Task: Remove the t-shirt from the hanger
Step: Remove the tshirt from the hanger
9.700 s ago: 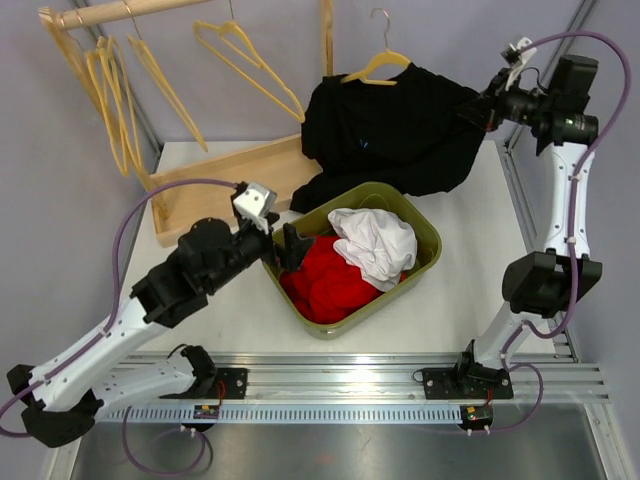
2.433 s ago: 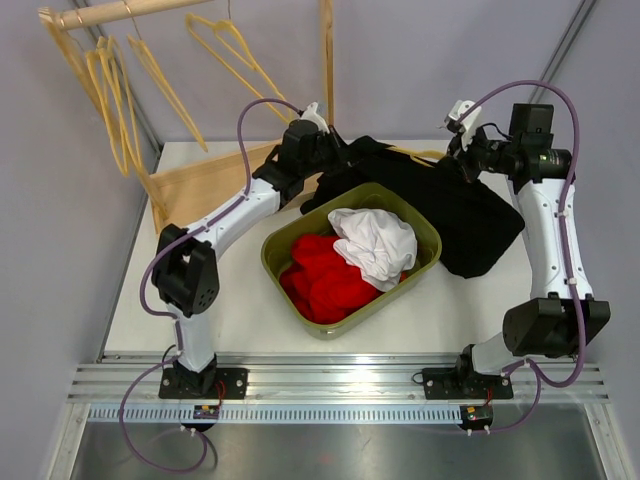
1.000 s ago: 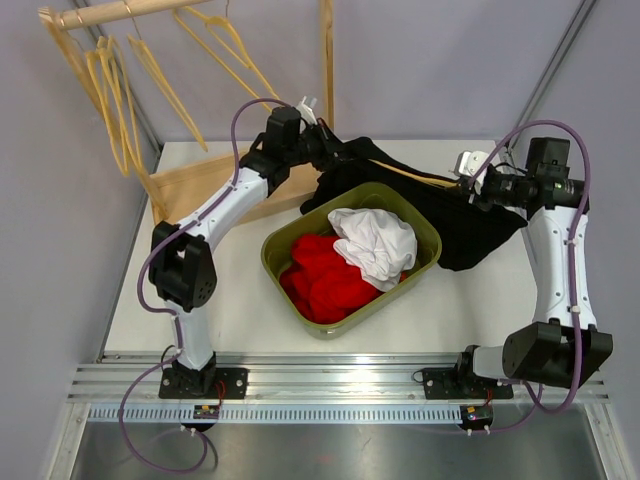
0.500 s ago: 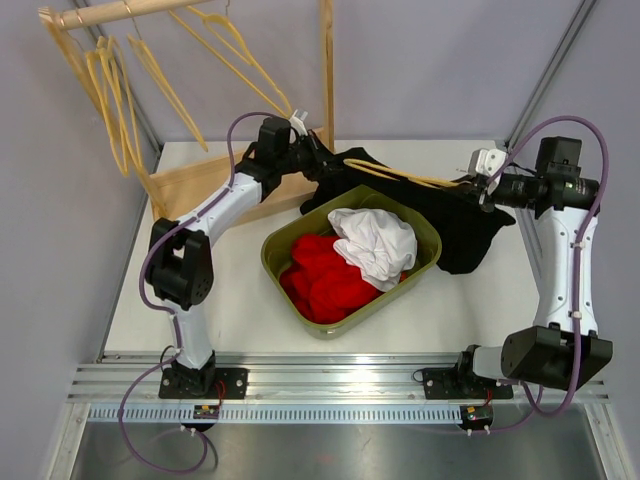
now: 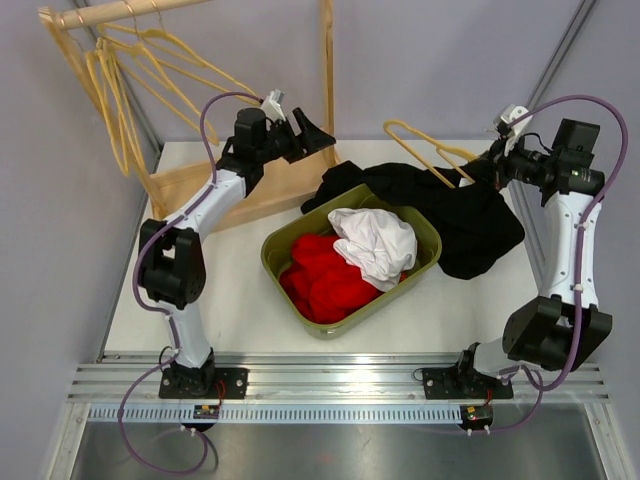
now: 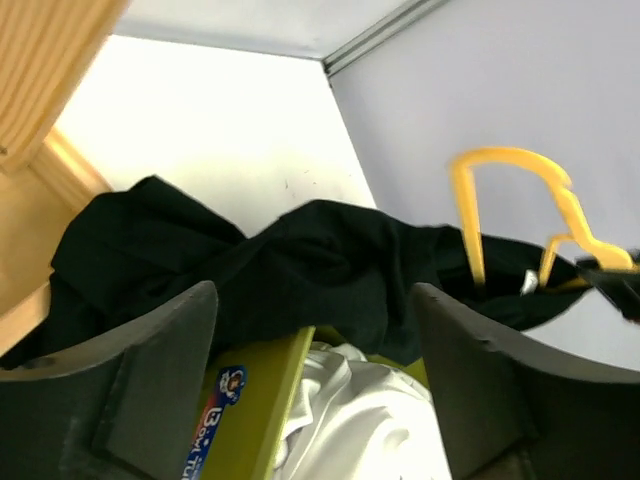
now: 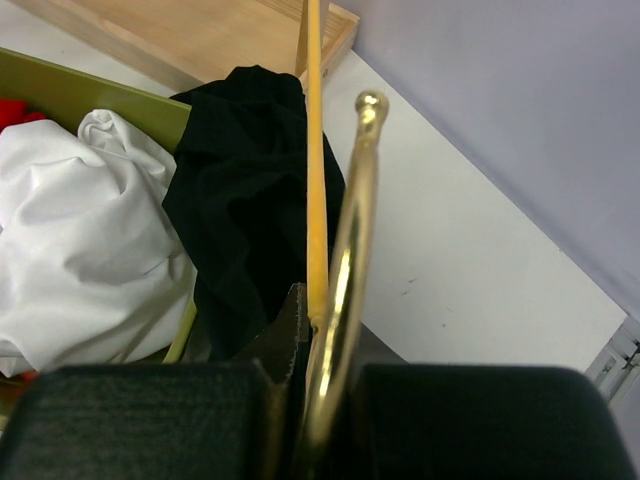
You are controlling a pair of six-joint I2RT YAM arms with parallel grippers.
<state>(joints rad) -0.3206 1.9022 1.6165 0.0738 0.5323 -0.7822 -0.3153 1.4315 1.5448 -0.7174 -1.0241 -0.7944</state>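
Observation:
The black t-shirt (image 5: 470, 225) hangs from the yellow hanger behind the bin, one end draped at the bin's far rim; it also shows in the left wrist view (image 6: 300, 260) and the right wrist view (image 7: 250, 200). My right gripper (image 5: 492, 165) is shut on the yellow hanger (image 5: 430, 150) at the base of its metal hook (image 7: 350, 250), and the wooden bar (image 7: 316, 150) sticks out up and left above the t-shirt. My left gripper (image 5: 310, 130) hovers open over the wooden base, left of the t-shirt, with nothing between its fingers (image 6: 150, 380).
An olive-green bin (image 5: 425, 255) in the table's middle holds a red garment (image 5: 325, 275) and a white one (image 5: 375, 245). A wooden rack with several yellow hangers (image 5: 120, 90) stands at the back left, on its wooden base (image 5: 230, 185), with an upright post (image 5: 327, 60).
My left gripper has opened, let go of the t-shirt and drawn back to the left. My right gripper has lowered the hanger and the t-shirt, which still hangs from it.

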